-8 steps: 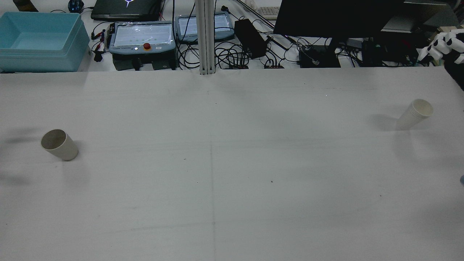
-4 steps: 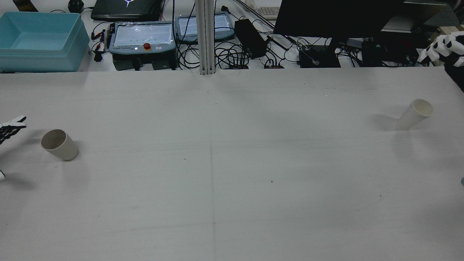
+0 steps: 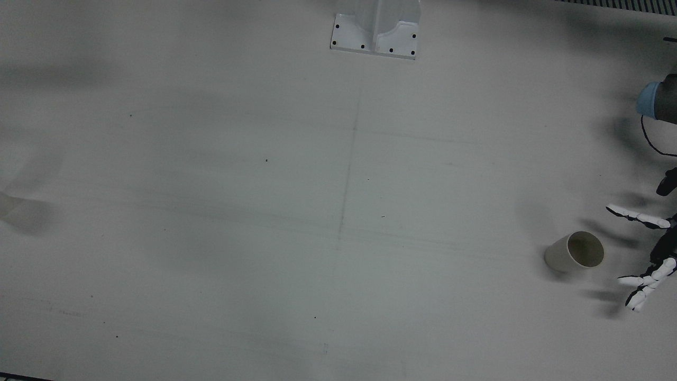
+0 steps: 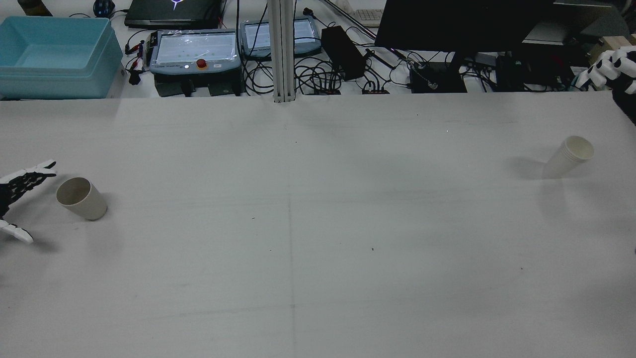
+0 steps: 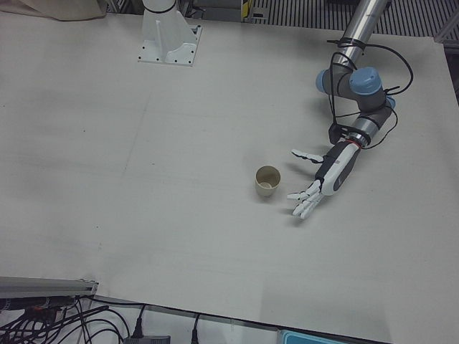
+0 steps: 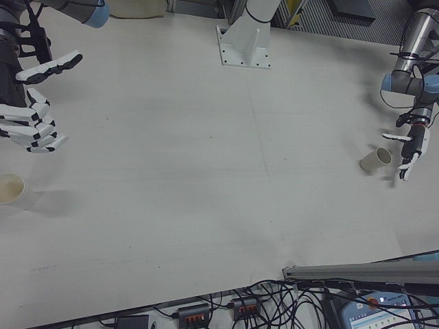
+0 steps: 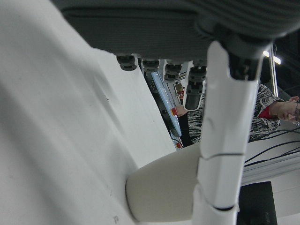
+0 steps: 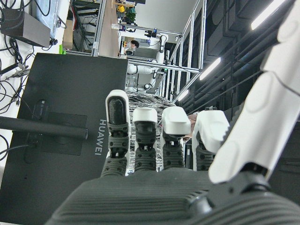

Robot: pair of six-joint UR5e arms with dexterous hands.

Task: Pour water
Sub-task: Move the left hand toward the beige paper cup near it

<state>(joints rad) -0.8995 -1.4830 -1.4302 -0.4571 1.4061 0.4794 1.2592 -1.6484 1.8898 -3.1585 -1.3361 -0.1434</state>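
Note:
A beige cup (image 4: 81, 198) stands on the white table near the robot's left edge; it also shows in the front view (image 3: 575, 252) and the left-front view (image 5: 267, 182). My left hand (image 4: 20, 199) is open with fingers spread, just beside the cup and not touching it, as the left-front view (image 5: 319, 183) shows. In the left hand view the cup (image 7: 164, 190) sits close below a finger. A stack of white cups (image 4: 569, 156) stands on the right side. My right hand (image 4: 608, 69) is open and empty, raised beyond the stack; the right-front view (image 6: 34, 103) shows it above the cups (image 6: 12, 190).
A blue bin (image 4: 54, 54), two teach pendants (image 4: 194, 49), cables and a dark monitor (image 4: 462, 25) line the far edge behind the table. An aluminium post (image 4: 281, 49) stands at the far middle. An arm pedestal (image 3: 375, 32) is bolted at the near middle.
My left hand has come into the rear view from the left edge and moved closer to the beige cup. My right hand has barely moved. The cups have not moved.

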